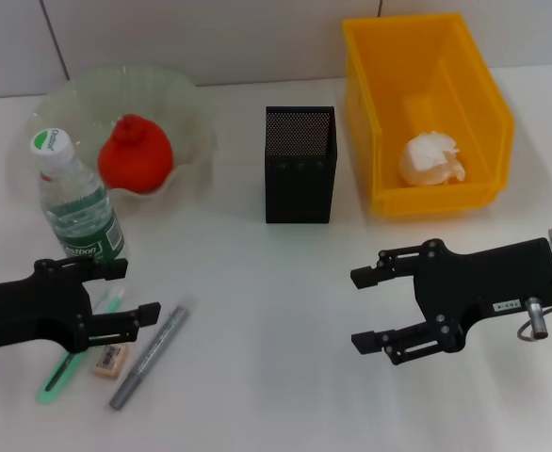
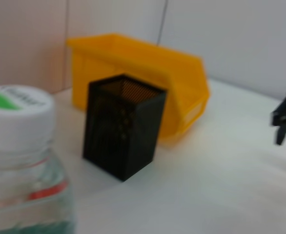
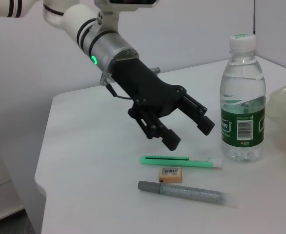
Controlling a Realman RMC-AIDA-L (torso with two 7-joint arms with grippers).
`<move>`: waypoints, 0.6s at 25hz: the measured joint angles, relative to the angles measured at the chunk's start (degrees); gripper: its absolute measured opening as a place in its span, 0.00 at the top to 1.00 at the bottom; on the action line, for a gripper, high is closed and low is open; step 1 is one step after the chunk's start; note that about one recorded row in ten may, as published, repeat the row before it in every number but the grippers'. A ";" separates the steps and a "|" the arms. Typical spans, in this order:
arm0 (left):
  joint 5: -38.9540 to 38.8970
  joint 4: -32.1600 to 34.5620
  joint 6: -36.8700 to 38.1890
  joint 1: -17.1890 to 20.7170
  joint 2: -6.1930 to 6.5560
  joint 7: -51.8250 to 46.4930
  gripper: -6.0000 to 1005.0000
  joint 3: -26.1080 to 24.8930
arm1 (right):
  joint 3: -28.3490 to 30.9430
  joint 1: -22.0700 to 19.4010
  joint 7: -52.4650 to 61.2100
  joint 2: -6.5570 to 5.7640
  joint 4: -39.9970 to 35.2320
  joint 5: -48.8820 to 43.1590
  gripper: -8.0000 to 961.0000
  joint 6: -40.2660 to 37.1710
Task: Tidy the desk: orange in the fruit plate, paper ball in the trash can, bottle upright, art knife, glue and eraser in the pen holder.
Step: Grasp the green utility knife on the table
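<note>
On desk, front-left: left gripper released, jaws spread, hovering over green art knife, w/ eraser and grey glue stick just beside. Water bottle upright nearby. Orange sits in fruit plate; paper ball in yellow trash bin. Mesh pen holder centre. Right gripper released, holding nothing, front-right.
</note>
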 joint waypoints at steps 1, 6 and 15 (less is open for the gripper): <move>0.00 0.00 0.00 0.00 0.00 0.00 0.19 0.00 | 0.01 -0.08 0.00 0.00 0.06 -0.08 0.20 0.00; 6.95 6.50 -2.16 -0.42 -0.53 -9.44 0.19 0.37 | 0.44 -0.50 0.02 0.01 0.21 -0.33 0.20 0.03; 12.95 16.44 -1.91 2.72 -0.56 -20.75 0.19 2.44 | 0.59 -0.63 -0.26 -0.05 0.52 -0.43 0.20 0.50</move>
